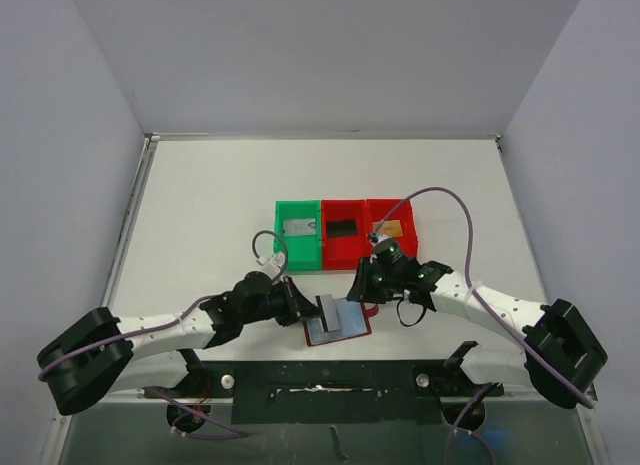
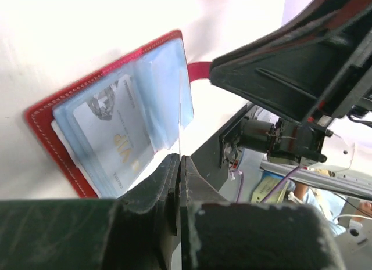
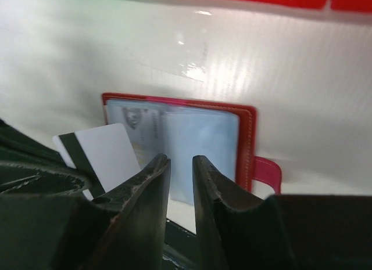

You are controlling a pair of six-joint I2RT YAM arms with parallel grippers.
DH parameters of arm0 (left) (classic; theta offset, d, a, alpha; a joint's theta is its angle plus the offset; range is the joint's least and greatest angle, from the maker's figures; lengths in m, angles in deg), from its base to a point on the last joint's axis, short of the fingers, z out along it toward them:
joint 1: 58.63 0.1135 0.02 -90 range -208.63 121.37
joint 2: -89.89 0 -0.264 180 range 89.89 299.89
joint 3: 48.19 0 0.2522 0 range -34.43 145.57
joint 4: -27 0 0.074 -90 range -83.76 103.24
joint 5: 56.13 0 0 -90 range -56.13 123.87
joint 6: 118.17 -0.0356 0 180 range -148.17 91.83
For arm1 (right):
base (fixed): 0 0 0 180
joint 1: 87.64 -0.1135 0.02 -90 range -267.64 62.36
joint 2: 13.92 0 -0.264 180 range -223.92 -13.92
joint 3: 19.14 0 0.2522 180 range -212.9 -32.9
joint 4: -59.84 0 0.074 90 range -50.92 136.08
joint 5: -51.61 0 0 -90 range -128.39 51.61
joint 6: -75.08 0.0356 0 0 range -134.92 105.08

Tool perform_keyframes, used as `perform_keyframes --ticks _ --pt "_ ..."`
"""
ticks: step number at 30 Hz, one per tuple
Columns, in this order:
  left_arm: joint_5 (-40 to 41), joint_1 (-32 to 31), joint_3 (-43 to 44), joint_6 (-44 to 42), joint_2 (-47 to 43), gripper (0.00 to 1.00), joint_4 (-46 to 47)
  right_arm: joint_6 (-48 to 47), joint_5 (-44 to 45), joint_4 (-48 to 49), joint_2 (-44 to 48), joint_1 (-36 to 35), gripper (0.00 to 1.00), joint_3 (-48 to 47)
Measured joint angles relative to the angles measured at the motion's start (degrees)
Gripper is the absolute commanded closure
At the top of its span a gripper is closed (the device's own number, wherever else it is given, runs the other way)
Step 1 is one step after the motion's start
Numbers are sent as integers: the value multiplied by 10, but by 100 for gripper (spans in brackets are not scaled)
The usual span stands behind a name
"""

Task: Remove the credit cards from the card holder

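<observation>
The step in hand looks like drawing one card out. The left gripper (image 2: 179, 168) is closed tight on the thin edge of a white striped card (image 3: 104, 149) and holds it tipped up over the left half of the card holder (image 1: 348, 323). Whether its lower corner is clear of the pocket cannot be told.

The right gripper (image 3: 179, 162) hangs over the middle fold. Its fingers stand a narrow gap apart with nothing between them, and I cannot tell whether they touch the holder.

The holder lies open and flat on the table (image 1: 200, 215) at 6 o'clock, near the arm bases. In the top view its long axis runs roughly from 9 to 3 o'clock, and the small red tab (image 3: 268, 168) points toward 3. The striped card's long side runs about 12 to 6.

A VIP card (image 2: 113, 133) sits in a pale pocket, so more work remains. At 12 o'clock from the holder stand three bins:

- the green bin (image 1: 283, 253) holds a silver card (image 1: 300, 226);
- the middle bin (image 1: 345, 253) holds a black card (image 1: 343, 227);
- the right bin (image 1: 412, 225) holds a gold card (image 1: 392, 228).

The next move probably calls for lifting the striped card free without dragging the holder along, then carrying it toward 12. The right fingers would do well to pin the holder down.
</observation>
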State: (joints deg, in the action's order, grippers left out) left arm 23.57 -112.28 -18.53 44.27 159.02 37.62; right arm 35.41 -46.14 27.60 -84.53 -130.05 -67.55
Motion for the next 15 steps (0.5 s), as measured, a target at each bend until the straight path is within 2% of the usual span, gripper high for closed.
perform_keyframes --ticks 4,9,15 --pt "12 23 14 -39 -66 100 -96 -13 -4 -1 12 -4 75 -34" --pt "49 30 21 -61 -151 100 -220 -4 -26 32 5 -23 76 -32" --pt "84 35 20 -63 -248 100 -283 13 -50 73 -50 -49 76 -26"
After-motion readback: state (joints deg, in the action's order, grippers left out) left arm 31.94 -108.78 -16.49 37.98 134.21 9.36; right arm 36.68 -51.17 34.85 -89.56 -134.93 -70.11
